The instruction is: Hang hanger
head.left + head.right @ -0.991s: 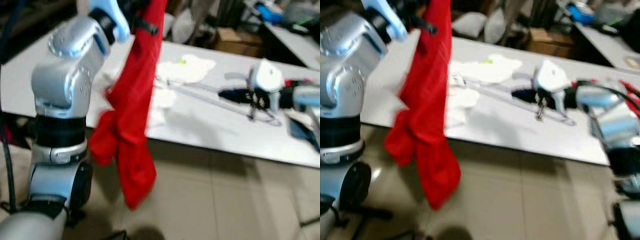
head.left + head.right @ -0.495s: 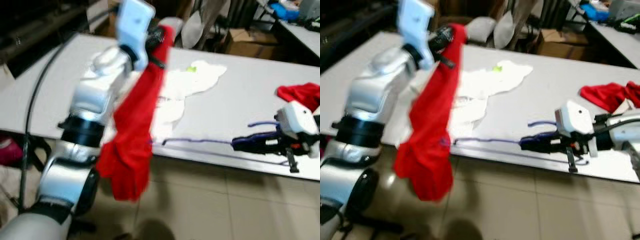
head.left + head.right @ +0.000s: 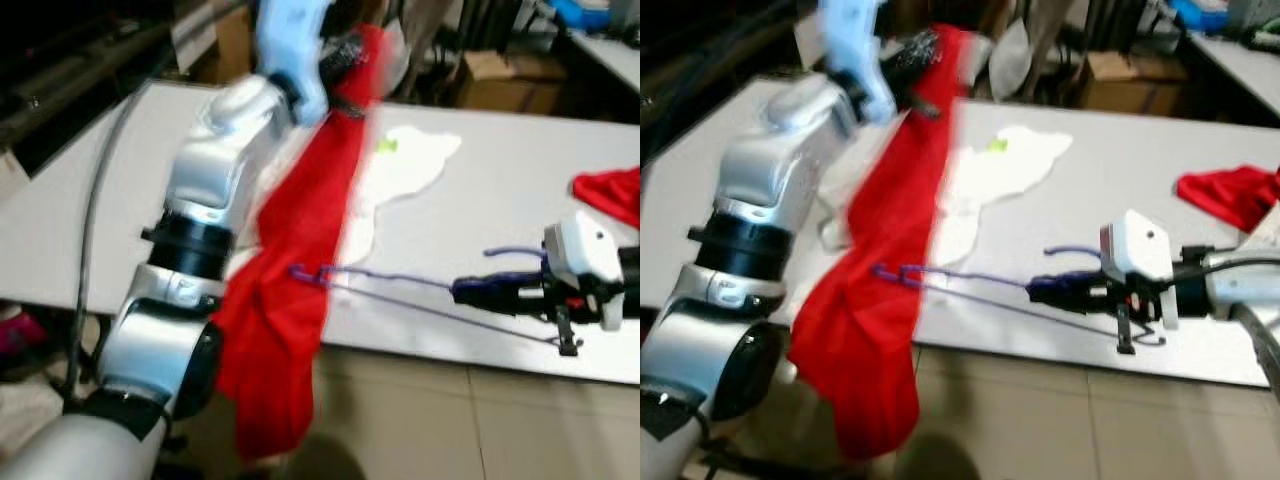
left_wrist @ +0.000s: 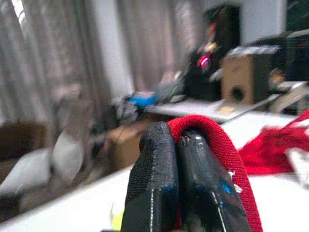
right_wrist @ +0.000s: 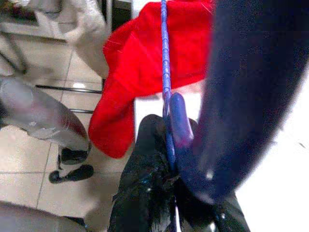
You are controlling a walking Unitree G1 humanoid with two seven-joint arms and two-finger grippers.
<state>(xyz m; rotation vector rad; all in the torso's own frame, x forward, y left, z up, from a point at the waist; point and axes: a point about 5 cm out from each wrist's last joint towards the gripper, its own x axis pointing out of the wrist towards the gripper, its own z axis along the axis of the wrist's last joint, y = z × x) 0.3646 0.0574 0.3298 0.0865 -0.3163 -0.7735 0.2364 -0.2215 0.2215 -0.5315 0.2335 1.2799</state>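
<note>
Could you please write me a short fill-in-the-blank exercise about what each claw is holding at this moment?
1. The left claw is shut on a garment whose colour is ____.
2. The right claw is shut on a thin purple ____, held out over the grey table.
3. One end of that purple item reaches toward the hanging ____.
4. A white cloth lies on the ____.

Missing words: red; hanger; garment; table
</note>
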